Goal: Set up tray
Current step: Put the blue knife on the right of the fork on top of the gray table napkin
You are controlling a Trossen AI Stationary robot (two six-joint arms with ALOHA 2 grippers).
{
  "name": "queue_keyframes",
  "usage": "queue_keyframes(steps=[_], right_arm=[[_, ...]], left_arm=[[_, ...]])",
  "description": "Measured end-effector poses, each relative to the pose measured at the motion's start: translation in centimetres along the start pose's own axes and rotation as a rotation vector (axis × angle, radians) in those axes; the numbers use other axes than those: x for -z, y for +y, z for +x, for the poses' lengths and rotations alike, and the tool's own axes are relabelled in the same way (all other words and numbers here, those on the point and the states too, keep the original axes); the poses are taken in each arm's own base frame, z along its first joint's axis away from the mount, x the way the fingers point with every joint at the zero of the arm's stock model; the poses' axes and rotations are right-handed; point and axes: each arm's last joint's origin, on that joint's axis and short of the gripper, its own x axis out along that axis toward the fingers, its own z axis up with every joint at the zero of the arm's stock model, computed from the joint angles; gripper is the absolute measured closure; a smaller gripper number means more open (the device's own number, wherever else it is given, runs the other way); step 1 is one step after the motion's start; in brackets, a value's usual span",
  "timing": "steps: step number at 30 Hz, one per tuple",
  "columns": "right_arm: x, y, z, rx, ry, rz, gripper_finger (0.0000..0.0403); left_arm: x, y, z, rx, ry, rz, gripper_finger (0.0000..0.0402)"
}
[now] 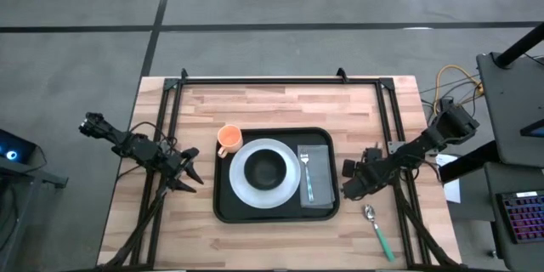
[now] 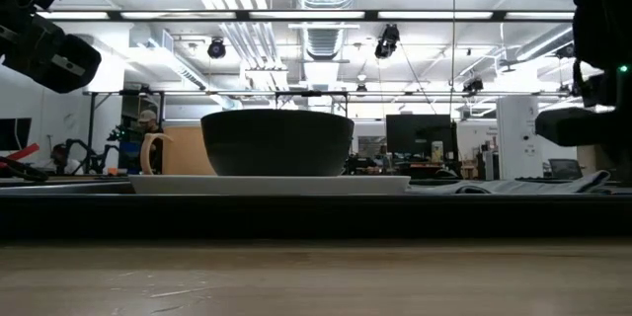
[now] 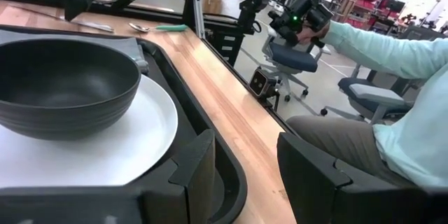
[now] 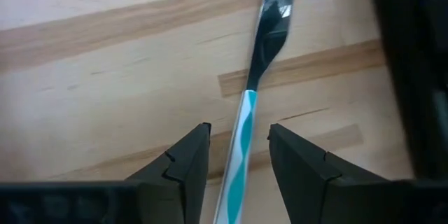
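Note:
The black tray (image 1: 221,206) lies mid-table and carries a white plate (image 1: 240,189) with a dark bowl (image 1: 265,168). Right of the plate, a fork (image 1: 307,174) lies on a grey napkin (image 1: 320,194). An orange cup (image 1: 228,140) stands at the tray's far left corner. My right gripper (image 1: 351,183) hovers just right of the tray. It is open, its fingers on either side of the teal-and-white handle of a utensil (image 4: 245,112) that lies on the wood. My left gripper (image 1: 194,174) is open and waits left of the tray.
A spoon with a green handle (image 1: 378,229) lies on the table near the right front corner. A black frame (image 1: 280,79) runs around the tabletop. A person in a light sleeve (image 3: 392,49) sits beyond the table's near edge. Bare wood shows in front of the tray.

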Motion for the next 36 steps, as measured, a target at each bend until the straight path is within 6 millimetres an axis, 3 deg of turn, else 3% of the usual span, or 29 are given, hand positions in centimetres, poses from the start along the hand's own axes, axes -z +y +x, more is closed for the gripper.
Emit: queue_keyframes(steps=[9, 17, 21, 24, 29, 36], right_arm=[[0.1, -0.3, 1.6, -0.056, 0.014, -0.005, 0.0276], [0.2, -0.1, 1.6, -0.076, 0.02, -0.036, 0.0373], [0.3, 0.1, 1.3, -0.077, 0.024, -0.059, 0.0385], [0.5, 0.5, 0.2, -0.063, 0.043, -0.091, 0.0388], [0.9, 1.9, -4.0, -0.114, 0.078, -0.167, 0.039], [2.0, 5.2, -8.0, -0.218, 0.021, -0.236, 0.0391]], left_arm=[[0.0, 0.0, 0.0, 0.0, 0.001, -0.008, 0.0265], [0.0, 0.0, 0.0, 0.0, 0.001, -0.007, 0.0265], [0.0, 0.0, 0.0, 0.0, 0.001, -0.006, 0.0265], [0.0, 0.0, 0.0, 0.0, 0.001, -0.005, 0.0265], [0.0, 0.0, 0.0, -0.001, 0.001, -0.004, 0.0265], [0.0, 0.0, 0.0, -0.003, 0.001, -0.004, 0.0265]])
